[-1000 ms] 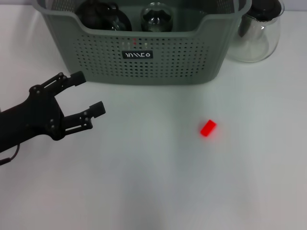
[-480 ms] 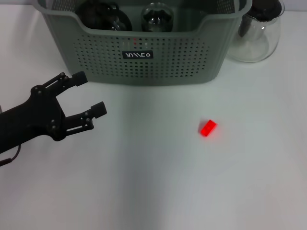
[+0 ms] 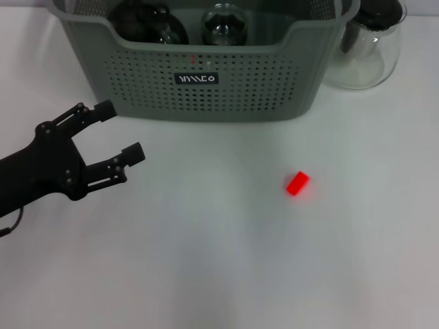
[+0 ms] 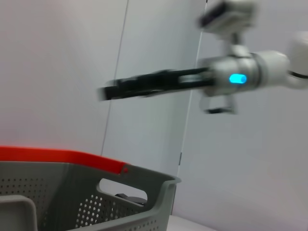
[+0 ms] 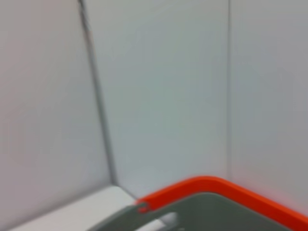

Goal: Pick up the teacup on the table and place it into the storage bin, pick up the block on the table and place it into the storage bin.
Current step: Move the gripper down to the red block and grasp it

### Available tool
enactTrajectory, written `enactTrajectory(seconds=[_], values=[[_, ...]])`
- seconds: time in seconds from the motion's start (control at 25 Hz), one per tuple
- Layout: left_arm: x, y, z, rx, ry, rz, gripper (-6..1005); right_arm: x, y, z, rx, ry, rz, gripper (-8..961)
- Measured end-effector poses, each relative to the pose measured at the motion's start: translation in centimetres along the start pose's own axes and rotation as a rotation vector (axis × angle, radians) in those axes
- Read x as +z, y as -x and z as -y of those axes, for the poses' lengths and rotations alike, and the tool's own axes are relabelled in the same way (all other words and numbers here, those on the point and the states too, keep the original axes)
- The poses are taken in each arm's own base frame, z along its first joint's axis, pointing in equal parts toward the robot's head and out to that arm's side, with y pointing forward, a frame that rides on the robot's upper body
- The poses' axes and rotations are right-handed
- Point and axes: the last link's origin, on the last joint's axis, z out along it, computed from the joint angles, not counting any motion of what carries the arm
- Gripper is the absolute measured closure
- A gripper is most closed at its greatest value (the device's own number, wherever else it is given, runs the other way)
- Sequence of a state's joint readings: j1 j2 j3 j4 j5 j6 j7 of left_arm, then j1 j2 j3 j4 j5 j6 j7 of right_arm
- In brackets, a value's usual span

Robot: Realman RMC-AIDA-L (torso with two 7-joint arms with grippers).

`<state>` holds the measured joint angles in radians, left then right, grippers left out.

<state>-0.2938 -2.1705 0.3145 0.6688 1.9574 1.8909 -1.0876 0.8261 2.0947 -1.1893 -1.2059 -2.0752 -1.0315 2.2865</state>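
The grey-green storage bin with perforated sides and a black label stands at the table's far middle. Two round glass vessels lie inside it; I cannot tell which is the teacup. No teacup stands on the table. The small red block lies on the white table right of centre. My left gripper is open and empty, well above the table in front of the bin's left corner and far left of the block. The right arm shows blurred in the left wrist view, its dark gripper held high.
A clear glass carafe with a black lid stands right of the bin. A grey perforated basket wall with an orange rim shows in the left wrist view, and an orange rim in the right wrist view.
My left gripper has drawn back slightly to the left, still open. The block and the bin have not moved.
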Motion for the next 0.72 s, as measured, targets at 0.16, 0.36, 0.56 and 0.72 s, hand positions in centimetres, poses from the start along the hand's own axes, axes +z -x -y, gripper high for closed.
enactTrajectory(seconds=[0.16,0.36,0.56,0.72], values=[[-0.1,-0.1,0.1,0.003,-0.007,-0.003,82,-7.2,-2.9,-1.7,-0.069,0.119,0.012,188],[0.0,-0.4,0.5,0.013,-0.013,-0.006,82,-12.6,-8.9,-4.2,-0.181,0.335,-0.260,87],[0.2,-0.5,0.7,0.018,-0.013,-0.005,82,-13.0,-11.8,-4.4,-0.165,0.366,-0.474,76],[0.3,-0.5,0.7,0.018,-0.012,-0.006,82,-10.6,-13.0,-4.1,-0.169,0.369,-0.588,74]])
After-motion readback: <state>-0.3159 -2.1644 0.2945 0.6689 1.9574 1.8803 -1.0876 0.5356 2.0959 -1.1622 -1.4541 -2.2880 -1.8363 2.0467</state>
